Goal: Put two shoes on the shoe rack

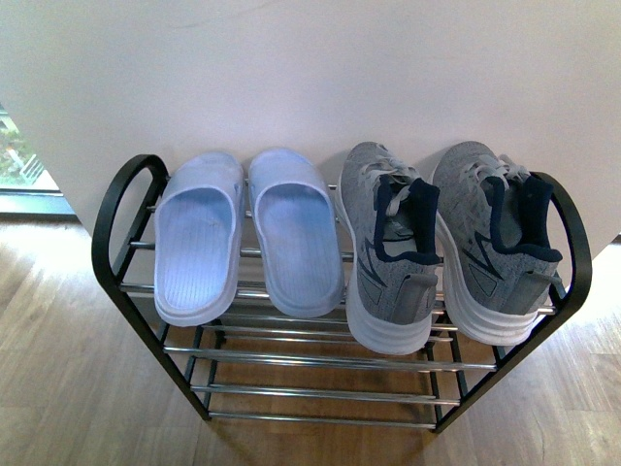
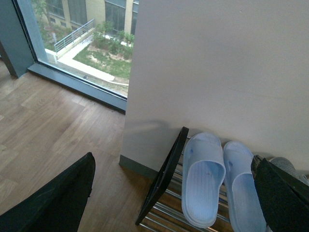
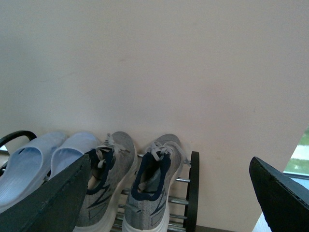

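**Spotter:** Where are the shoes?

**Me:** Both grey sneakers (image 1: 388,248) (image 1: 495,243) sit on the top tier of the shoe rack (image 1: 116,223), toes to the wall, on its right half. The pale blue slides (image 1: 199,238) (image 1: 294,233) fill the left half. From where I sit, the placing looks done.

**Spotter:** Grippers?

**Me:** The left gripper (image 2: 169,203) is spread wide with nothing between its fingers, and so is the right gripper (image 3: 169,193). Neither arm shows in the front view.

**Spotter:** What could go wrong?

**Me:** The sneaker heels overhang the front bar, so a knock from an arm as I pull back could tip one forward off the thin chrome bars. The right sneaker also sits just beside the rack's black end loop, so a sideways brush there could twist it.

**Spotter:** Anything in the way?

**Me:** The white wall (image 1: 310,68) stands directly behind the rack, so there's no room to push deeper. A window (image 2: 82,34) is off to the left, wooden floor (image 1: 58,369) is below, and the lower tiers show only bare bars.
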Tool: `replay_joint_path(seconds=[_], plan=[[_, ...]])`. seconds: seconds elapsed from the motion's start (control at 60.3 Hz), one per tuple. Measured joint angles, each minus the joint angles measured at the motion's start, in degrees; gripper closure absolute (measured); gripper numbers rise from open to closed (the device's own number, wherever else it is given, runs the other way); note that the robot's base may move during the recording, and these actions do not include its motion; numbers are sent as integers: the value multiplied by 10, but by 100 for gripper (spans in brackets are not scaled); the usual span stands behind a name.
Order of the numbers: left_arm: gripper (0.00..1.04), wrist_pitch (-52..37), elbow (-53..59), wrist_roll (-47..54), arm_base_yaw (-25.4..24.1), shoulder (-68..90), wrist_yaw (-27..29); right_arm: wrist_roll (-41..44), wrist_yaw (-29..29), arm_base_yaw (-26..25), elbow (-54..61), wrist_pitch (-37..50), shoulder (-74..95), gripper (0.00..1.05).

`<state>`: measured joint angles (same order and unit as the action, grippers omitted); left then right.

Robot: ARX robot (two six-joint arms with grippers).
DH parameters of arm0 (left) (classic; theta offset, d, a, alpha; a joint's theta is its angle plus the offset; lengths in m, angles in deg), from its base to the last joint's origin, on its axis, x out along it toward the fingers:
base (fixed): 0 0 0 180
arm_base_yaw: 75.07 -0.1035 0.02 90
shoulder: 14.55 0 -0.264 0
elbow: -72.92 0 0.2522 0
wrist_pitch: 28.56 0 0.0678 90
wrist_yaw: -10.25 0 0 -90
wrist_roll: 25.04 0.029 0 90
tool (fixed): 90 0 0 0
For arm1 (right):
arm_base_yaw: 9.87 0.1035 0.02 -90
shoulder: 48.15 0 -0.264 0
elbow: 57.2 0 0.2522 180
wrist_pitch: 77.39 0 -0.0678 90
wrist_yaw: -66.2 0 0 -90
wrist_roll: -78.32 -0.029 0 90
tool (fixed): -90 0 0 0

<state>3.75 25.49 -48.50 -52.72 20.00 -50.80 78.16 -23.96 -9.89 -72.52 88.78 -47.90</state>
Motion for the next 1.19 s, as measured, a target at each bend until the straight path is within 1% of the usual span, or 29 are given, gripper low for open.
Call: replay_joint_path(seconds=[0.033,0.066,0.083,0.1,0.133,0.149,0.182,0.249,0.365,0.531,0.564,0.597,0.63,0.68,0.746,1.029,1.128,1.194], plan=[[20,-84,37,46,-16,-22,-53,0,0,0,0,0,0,9],[27,-158,78,94,-31,-44,-91,0,0,0,0,0,0,9],[29,-173,87,99,-35,-49,-95,0,0,0,0,0,0,9],[32,-200,104,121,-42,-58,-112,0,0,0,0,0,0,9],[36,-220,117,140,-48,-66,-123,0,0,0,0,0,0,9],[39,-236,129,160,-55,-74,-131,0,0,0,0,0,0,9],[43,-246,139,171,-61,-82,-138,0,0,0,0,0,0,9],[54,-258,161,196,-80,-100,-151,0,0,0,0,0,0,9],[79,-265,204,220,-114,-129,-186,0,0,0,0,0,0,9],[104,-268,234,225,-141,-158,-212,0,0,0,0,0,0,9],[103,-268,240,227,-146,-163,-216,0,0,0,0,0,0,9],[104,-268,245,226,-161,-170,-240,0,0,0,0,0,0,9],[104,-268,252,228,-189,-178,-272,0,0,0,0,0,0,9],[104,-268,259,228,-208,-184,-283,0,1,0,0,0,0,9],[104,-268,266,228,-219,-193,-283,0,0,0,0,0,0,9],[104,-258,294,228,-221,-232,-289,0,1,0,0,0,0,9],[104,-191,300,229,-221,-288,-289,0,1,0,0,0,0,9],[104,-184,303,229,-221,-309,-290,0,1,0,0,0,0,9]])
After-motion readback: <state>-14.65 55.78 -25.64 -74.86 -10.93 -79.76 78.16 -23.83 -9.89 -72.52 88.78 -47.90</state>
